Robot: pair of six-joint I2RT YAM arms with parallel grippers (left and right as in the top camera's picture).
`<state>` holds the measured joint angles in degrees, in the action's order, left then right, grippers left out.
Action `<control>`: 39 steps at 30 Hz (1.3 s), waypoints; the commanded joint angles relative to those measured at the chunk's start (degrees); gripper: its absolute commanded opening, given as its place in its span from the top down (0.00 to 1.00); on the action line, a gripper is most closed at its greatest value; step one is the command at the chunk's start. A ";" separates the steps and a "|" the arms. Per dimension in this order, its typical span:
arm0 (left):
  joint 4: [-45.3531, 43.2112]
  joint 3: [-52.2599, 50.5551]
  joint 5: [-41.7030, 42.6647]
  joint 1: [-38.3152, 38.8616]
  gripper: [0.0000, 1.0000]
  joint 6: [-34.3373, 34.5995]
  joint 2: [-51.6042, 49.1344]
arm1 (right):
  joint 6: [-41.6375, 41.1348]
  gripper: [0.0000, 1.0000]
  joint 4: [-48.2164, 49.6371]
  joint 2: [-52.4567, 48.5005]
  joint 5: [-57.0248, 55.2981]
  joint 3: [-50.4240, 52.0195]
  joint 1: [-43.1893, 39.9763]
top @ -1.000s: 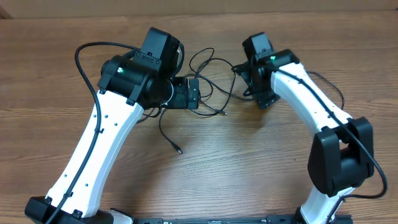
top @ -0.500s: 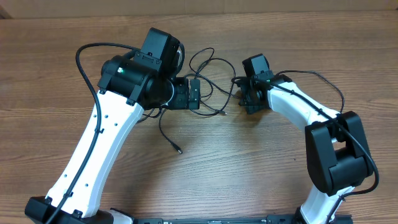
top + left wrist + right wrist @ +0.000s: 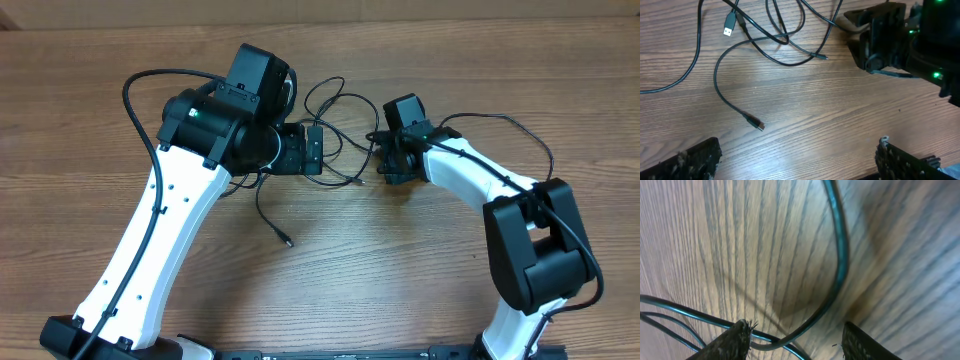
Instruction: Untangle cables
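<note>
L hand (image 3: 799, 146) spread wide above brown wood-grain surface (image 3: 400, 270), holding nothing. Thin black flexible cables (image 3: 716, 80) in loose tangle on surface btw my two hands. Light-tipped USB plug (image 3: 729, 25) at far side. Small dark plug end (image 3: 756, 123) lies apart, nr L hand. R hand (image 3: 795, 328) low at tangle's right edge, fingers apart, two crossing strands btw them, not pinched.

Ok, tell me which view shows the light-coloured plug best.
Left wrist: the light-coloured plug lies in plain sight, top left. The overhead view doesn't show it clearly; the right wrist view shows only black cable close up.
</note>
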<state>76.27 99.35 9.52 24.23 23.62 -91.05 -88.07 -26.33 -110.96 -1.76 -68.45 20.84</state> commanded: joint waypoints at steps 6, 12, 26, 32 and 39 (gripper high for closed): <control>-0.02 -0.26 0.85 -0.20 0.02 -0.26 0.39 | -0.13 0.96 3.13 -5.16 -0.50 0.24 2.36; -0.02 -0.26 0.39 -0.22 0.01 -0.50 0.39 | 20.63 0.96 14.78 -4.13 -0.98 0.07 1.68; -2.03 -0.26 0.46 -0.20 0.00 -0.37 0.39 | 46.86 0.96 15.72 16.65 0.13 -1.07 -3.87; -1.01 -0.26 0.52 -0.26 0.00 -0.28 0.39 | 46.82 0.96 15.61 26.91 -5.20 -1.07 -7.56; -0.09 -0.28 0.63 -0.28 0.00 -0.46 0.37 | 48.15 0.96 12.22 31.28 -9.79 -1.07 -18.56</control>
<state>76.29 99.35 9.87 24.23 23.62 -91.05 -41.95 -12.80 -80.31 -8.47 -68.36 7.07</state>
